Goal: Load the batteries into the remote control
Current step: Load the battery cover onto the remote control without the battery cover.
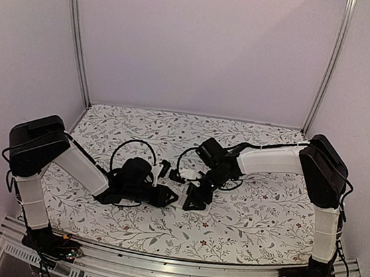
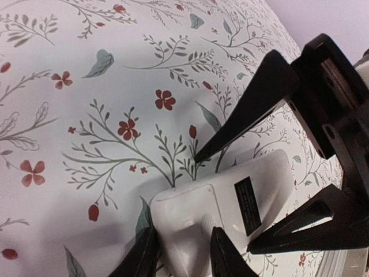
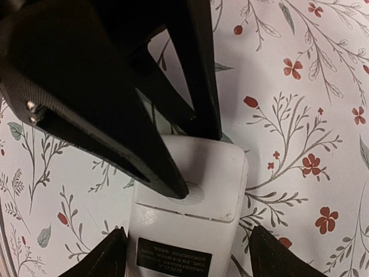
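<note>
The remote control point(image 1: 181, 199) lies back up on the flowered cloth, mid-table, between my two grippers. Its white back shows a black label point(image 3: 173, 258) and a closed battery cover point(image 3: 222, 173) with a ridged thumb mark. My left gripper point(image 2: 181, 259) is partly open at the cover end. One of its fingertips point(image 3: 176, 184) rests on the thumb mark, the other stands at the remote's end edge. My right gripper point(image 3: 187, 254) is open and straddles the label end with a small gap. The batteries are not in view.
The flowered cloth point(image 1: 256, 215) covers the whole table. Black cables loop behind the grippers point(image 1: 135, 147). A small white piece point(image 1: 161, 170) sits just behind the left gripper. Metal frame posts point(image 1: 76, 30) stand at the back corners.
</note>
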{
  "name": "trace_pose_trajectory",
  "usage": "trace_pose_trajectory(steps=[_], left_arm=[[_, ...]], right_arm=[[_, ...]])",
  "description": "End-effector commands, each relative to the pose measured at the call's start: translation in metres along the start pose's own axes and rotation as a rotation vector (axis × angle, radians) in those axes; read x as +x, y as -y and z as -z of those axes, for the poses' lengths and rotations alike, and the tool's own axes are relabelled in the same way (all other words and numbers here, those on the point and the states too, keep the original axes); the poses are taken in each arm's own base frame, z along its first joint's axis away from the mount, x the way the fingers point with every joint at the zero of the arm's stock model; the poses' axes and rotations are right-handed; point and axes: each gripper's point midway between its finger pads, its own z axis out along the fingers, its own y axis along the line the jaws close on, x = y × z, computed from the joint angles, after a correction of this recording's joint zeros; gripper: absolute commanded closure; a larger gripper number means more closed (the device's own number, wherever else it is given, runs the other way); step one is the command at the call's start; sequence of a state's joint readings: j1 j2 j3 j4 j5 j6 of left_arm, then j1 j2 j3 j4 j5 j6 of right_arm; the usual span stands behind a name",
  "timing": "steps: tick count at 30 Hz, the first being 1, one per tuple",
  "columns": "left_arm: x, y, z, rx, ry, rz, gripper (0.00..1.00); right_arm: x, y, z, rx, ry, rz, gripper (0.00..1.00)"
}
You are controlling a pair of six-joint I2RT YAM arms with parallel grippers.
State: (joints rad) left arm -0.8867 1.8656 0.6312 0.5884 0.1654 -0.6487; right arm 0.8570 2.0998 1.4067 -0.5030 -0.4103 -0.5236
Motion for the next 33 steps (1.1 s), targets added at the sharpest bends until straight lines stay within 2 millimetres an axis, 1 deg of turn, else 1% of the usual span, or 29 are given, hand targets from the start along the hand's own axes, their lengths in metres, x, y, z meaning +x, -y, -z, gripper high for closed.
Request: trace_pose_trajectory(steps=[1,5,7,10,16,20,24,30,33], left_arm=[[0.127,-0.065,0.016,-0.228,-0.424,0.012,0.64],[0.118,-0.057,0.009,-0.199,-0.407,-0.014,0.64],[0.115,-0.055,0.009,-0.191,-0.399,-0.02,0.61],[0.111,-0.052,0.01,-0.177,-0.388,-0.016,0.57],[0.089,-0.038,0.014,-0.109,-0.33,0.017,0.53],[0.08,-0.035,0.017,-0.068,-0.308,0.049,0.5],[0.079,-0.039,0.02,-0.082,-0.309,0.049,0.47],[0.081,-0.043,0.023,-0.102,-0.32,0.016,0.48],[0.078,-0.043,0.021,-0.113,-0.325,-0.012,0.48]], right_arm=[[0.063,-0.014,-0.021,-0.066,-0.178,-0.071,0.28],[0.061,-0.016,-0.021,-0.08,-0.156,-0.044,0.28],[0.057,-0.017,-0.019,-0.079,-0.144,-0.034,0.27],[0.06,-0.017,-0.02,-0.082,-0.155,-0.035,0.26],[0.065,-0.019,-0.021,-0.09,-0.17,-0.034,0.27],[0.065,-0.02,-0.02,-0.093,-0.172,-0.03,0.27],[0.065,-0.022,-0.02,-0.102,-0.168,-0.027,0.27],[0.062,-0.023,-0.018,-0.107,-0.158,-0.022,0.28],[0.062,-0.023,-0.018,-0.109,-0.158,-0.022,0.28]])
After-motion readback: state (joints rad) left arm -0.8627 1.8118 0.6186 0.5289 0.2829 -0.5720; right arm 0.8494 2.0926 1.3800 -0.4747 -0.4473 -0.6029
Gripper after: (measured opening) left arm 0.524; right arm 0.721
